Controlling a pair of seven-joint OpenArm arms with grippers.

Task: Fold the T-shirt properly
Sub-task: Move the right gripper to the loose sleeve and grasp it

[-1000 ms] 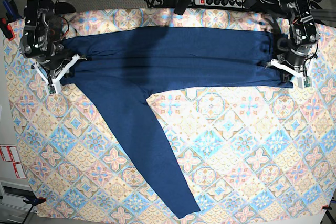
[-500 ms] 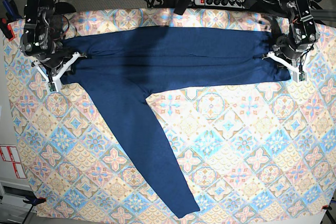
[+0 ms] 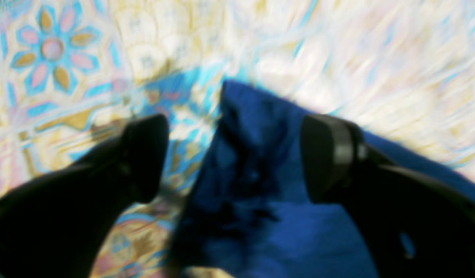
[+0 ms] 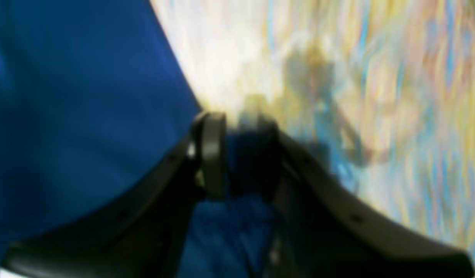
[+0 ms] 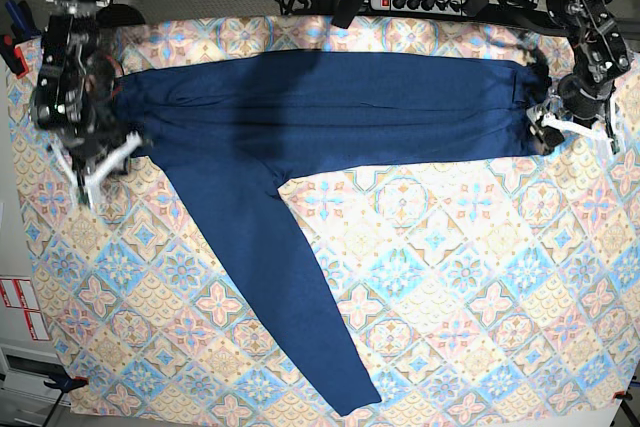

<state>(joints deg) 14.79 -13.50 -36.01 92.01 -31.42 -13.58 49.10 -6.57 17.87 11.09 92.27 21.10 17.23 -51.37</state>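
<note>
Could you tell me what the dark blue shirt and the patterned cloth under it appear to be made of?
The dark navy long-sleeved shirt looks like a soft, matte knit, probably cotton or a blend: it lies limp, creases softly and shows no sheen. The pastel tile-patterned tablecloth looks like a smooth printed sheet lying flat; whether it is woven fabric or coated vinyl cannot be told.

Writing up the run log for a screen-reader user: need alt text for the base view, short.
A dark navy long-sleeved T-shirt lies folded into a wide band across the far part of a pastel tile-patterned tablecloth, one sleeve trailing diagonally toward the near edge. The right gripper and left gripper sit at opposite ends of the band.
</note>
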